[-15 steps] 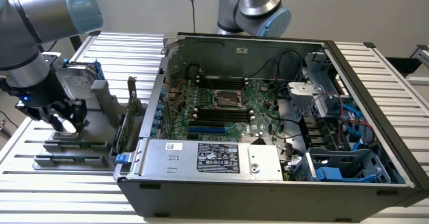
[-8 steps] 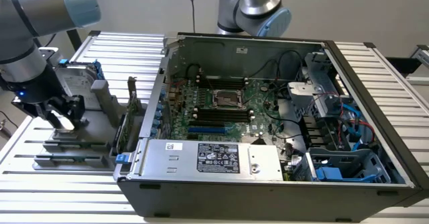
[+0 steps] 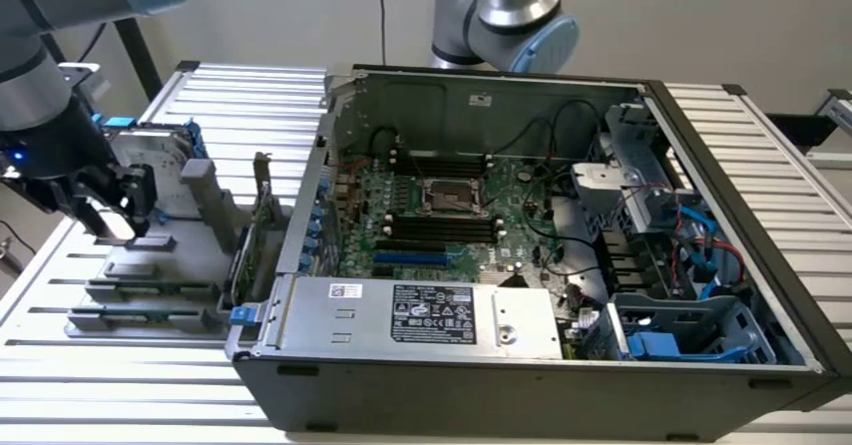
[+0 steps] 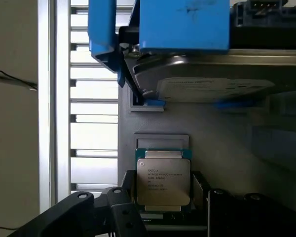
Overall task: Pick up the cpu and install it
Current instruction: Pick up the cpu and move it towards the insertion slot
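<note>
The cpu is a small square chip with a silver top and printed text. It is held clear of the grey holder block. My gripper reaches down over it, with a black finger against one side edge and the other finger against the opposite edge. In the exterior view my gripper stands low over the holder blocks at the exterior view's left, beside the open computer case. The motherboard's cpu socket sits in the middle of the case.
A silver hard drive with blue rails stands upright just behind the cpu. Cards stand on edge between the holders and the case. A second arm hangs behind the case. Slatted table all round.
</note>
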Available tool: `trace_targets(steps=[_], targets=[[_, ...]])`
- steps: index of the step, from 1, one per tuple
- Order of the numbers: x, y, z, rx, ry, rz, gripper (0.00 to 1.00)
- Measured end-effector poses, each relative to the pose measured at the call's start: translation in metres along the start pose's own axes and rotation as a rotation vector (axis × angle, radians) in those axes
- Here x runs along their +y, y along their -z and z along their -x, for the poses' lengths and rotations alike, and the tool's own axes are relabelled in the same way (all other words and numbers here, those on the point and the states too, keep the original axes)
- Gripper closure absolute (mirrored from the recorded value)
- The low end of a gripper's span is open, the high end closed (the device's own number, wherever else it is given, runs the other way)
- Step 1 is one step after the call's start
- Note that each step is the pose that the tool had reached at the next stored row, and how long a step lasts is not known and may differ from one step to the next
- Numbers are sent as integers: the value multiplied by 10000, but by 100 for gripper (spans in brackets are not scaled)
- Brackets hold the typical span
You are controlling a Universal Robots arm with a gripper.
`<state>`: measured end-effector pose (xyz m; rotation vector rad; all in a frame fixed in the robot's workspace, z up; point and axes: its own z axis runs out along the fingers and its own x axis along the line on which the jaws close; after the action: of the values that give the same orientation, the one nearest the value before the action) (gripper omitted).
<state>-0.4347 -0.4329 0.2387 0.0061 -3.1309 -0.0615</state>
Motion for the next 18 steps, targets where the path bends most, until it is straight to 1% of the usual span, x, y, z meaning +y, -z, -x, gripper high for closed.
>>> trace_targets(steps=[4,12,15,18], targets=[[8,181,32,2,-1,-1,45],[26,545,146,0,-1,0,45],[32,684,213,0,1,0,45],[37,820,323,0,3,3,45]])
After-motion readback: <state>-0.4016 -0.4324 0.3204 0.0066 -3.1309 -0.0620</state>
